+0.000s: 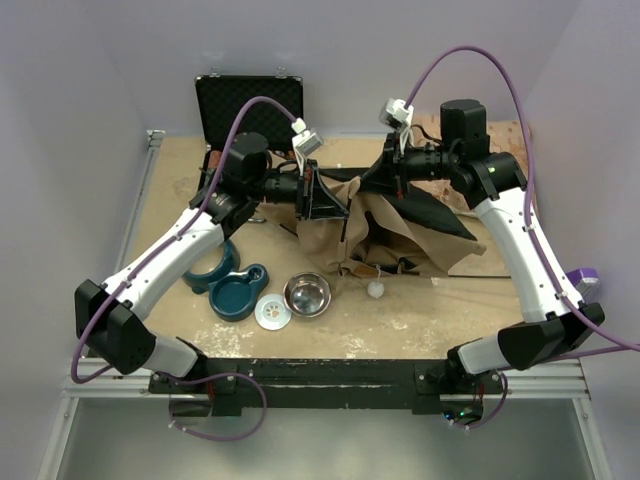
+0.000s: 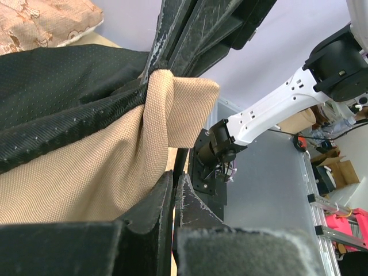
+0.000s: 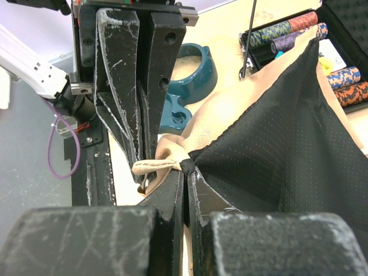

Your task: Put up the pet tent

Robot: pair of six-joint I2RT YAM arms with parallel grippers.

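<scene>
The pet tent (image 1: 350, 235) is a slumped heap of tan canvas and black lining at mid-table, lifted at its top by both grippers. My left gripper (image 1: 322, 197) is shut on a thin black tent pole, its jaws pressed together at the tips (image 2: 173, 176). My right gripper (image 1: 378, 180) is shut on the tent's edge at a small black knot (image 3: 187, 166), where the tan canvas meets the black lining (image 3: 276, 144). The two grippers sit close, tip to tip. The white pom-pom (image 1: 376, 290) lies on the table in front. A thin black pole (image 3: 250, 34) shows behind.
A teal bowl (image 1: 238, 296), a teal ring (image 1: 213, 272), a white lid (image 1: 272, 313) and a steel bowl (image 1: 307, 293) lie in front left. An open black case (image 1: 250, 105) with poker chips (image 3: 287, 26) stands at the back. The leaf-patterned pillow (image 1: 508, 140) lies back right.
</scene>
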